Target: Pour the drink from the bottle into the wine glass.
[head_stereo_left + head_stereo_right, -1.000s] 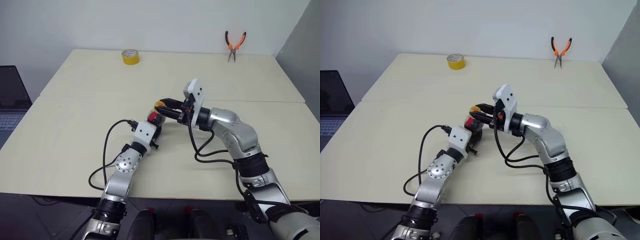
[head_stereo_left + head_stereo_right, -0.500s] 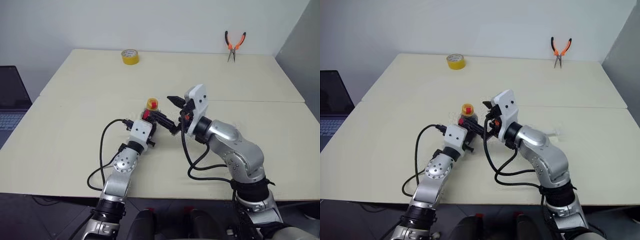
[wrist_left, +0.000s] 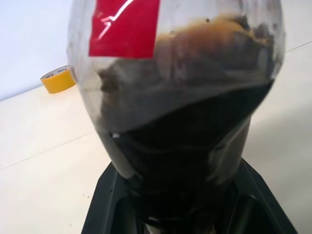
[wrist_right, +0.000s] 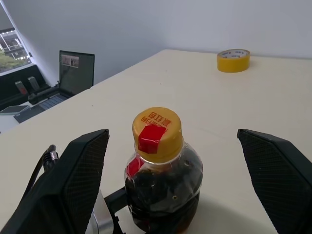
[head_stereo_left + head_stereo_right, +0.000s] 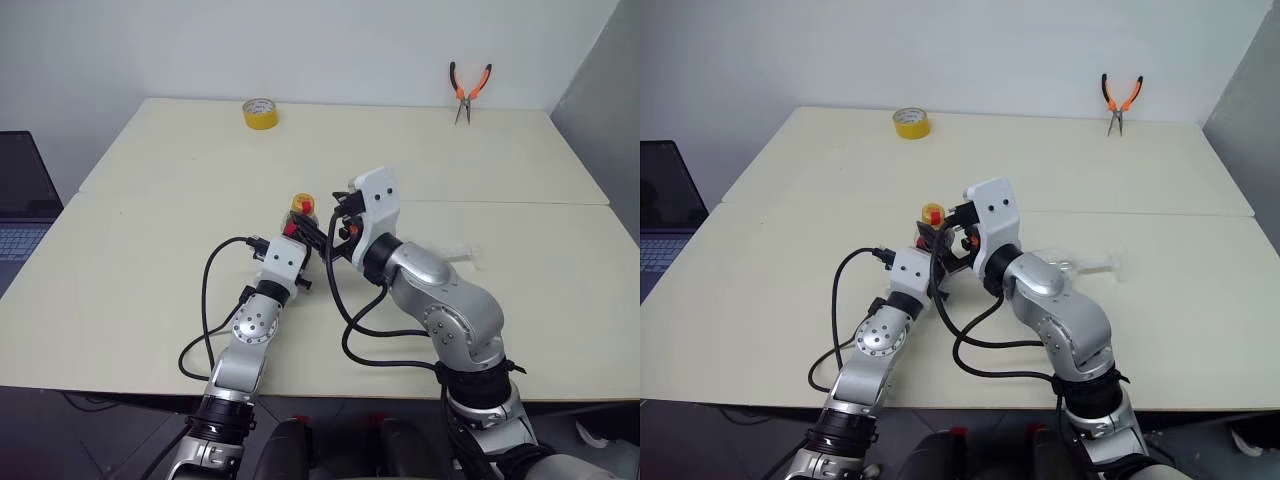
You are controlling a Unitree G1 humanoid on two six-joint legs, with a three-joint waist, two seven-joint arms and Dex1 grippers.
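Bottle (image 4: pixel 161 170) stands upright near table (image 5: pixel 150 250) centre, yellow cap (image 4: pixel 157 129) at 12 o'clock, dark drink (image 3: pixel 190 165) partly filling it. Your left gripper (image 5: pixel 292 240) pinches its body; your right gripper (image 4: pixel 175 170) is spread wide around the cap.

Bottle (image 5: pixel 300 212) body mostly hidden behind both arms in centre of head views; cap alone clear. Wine glass (image 5: pixel 1065 265) largely masked by right arm, right of centre; stem, foot faint. Left wrist view: bottle cut by top edge. Laptop (image 5: pixel 20 205) cut by left edge.
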